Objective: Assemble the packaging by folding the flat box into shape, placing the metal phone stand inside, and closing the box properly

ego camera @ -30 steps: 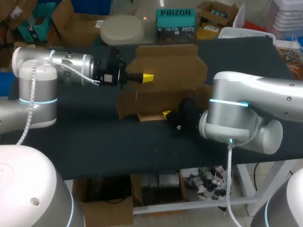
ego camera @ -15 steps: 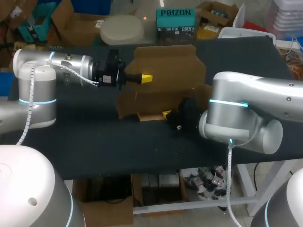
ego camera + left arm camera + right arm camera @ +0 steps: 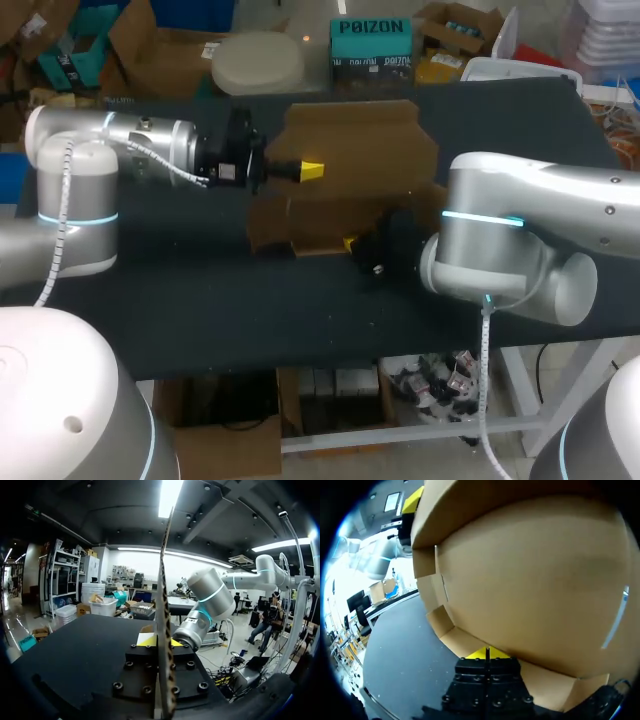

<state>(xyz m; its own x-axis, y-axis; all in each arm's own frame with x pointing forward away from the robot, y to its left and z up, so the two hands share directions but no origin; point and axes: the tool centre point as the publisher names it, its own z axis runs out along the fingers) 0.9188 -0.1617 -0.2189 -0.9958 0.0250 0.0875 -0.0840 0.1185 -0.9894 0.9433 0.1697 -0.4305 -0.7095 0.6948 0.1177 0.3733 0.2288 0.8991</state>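
The flat brown cardboard box (image 3: pixel 360 140) is kept pinched in the left pincer (image 3: pixel 312 171), only nudged down a touch, grip of the right pincer (image 3: pixel 350 242) can't be told, so folding's barely started.

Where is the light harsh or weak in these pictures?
Left wrist view: ceiling light glares above the cardboard box, whose thin edge looks dark against it. Right wrist view: the box is evenly lit, the room beside it very bright. Head view: the black table is dim, and the right gripper sits shaded beside the box.
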